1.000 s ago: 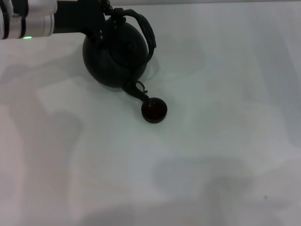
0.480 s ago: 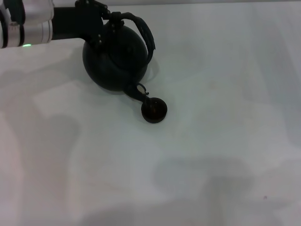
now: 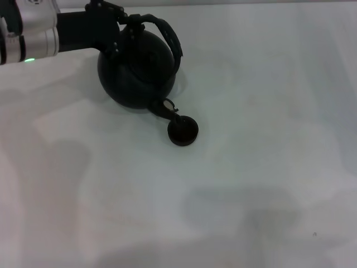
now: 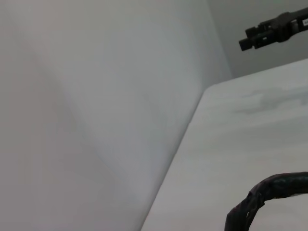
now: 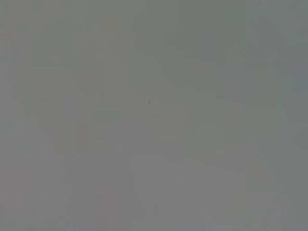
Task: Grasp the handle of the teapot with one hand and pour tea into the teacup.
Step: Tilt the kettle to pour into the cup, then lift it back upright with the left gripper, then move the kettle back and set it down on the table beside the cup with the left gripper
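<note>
Teapot (image 3: 136, 70): round, matte black, near the far left corner of the tabletop (image 3: 251, 167). Tipped forward, spout (image 3: 164, 109) pointing down and toward the near edge.

Handle (image 3: 170, 36): dark arched hoop, swung over the pot's far right shoulder. A short wrapped length of it also shows in the left wrist view (image 4: 269, 192).

Teacup (image 3: 183, 132): small, round, dark, handleless. Stands upright on the tabletop just nearer than the pot and a little to its right. The spout tip sits over the cup's far rim; whether the two touch cannot be told.

Left end effector (image 3: 125, 25): black, reaching in from the left edge at the far side, closed on the handle at the pot's far left, carrying the tilted pot. A silver wrist section (image 3: 30, 33) with a green light lies behind it.

Right end effector: not in the head view; the right wrist view is a plain grey field.

Tabletop: white, matte, carrying soft grey shadows toward the near edge.
</note>
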You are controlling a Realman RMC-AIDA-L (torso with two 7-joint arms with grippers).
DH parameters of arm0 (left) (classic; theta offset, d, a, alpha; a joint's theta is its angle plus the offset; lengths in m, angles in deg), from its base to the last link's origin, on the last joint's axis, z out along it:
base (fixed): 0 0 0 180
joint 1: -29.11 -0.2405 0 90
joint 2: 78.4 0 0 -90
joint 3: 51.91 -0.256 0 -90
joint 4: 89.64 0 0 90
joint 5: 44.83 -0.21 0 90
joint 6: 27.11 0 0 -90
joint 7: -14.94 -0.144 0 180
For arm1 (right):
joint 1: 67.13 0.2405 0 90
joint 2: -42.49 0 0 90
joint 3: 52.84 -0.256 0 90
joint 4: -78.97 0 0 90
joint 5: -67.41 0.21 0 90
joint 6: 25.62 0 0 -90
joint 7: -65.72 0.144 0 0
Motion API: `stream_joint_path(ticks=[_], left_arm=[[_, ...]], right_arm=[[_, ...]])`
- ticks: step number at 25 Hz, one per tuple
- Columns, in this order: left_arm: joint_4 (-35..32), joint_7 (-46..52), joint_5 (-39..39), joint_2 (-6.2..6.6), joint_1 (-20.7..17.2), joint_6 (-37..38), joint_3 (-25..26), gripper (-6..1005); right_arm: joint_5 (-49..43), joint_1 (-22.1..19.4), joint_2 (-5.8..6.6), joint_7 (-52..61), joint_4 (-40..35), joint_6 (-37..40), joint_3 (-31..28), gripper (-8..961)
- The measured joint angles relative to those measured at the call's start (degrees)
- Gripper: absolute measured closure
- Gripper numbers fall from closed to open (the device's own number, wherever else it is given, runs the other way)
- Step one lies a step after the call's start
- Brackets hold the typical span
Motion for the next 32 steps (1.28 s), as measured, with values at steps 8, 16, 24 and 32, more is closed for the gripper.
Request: stream_joint_path(ticks=[8,16,24,32], left_arm=[[0.0,0.01,3.28,0.01,-2.38,0.77,-0.01,881],[-0.16,-0.14,10.08,0.01,-6.33,4.65,-0.01,882],[-3.03,-0.6,19.83,0.0,-11.77,7.32,0.0,881],[-13.65,-5.78,36.04,-0.14,-19.24,7.28,0.26,880]], right_arm=[[-0.03,0.1,-0.01,0.0,-0.24,0.0,0.3,128],[-0.13,0.45,0.04,0.0,-0.45,0.13,0.51,128],[-0.29,0.69,0.08,0.0,-0.6,0.18,0.52,128],[-0.3,1.43,0.08,0.0,-0.81,1.17,0.52,128]])
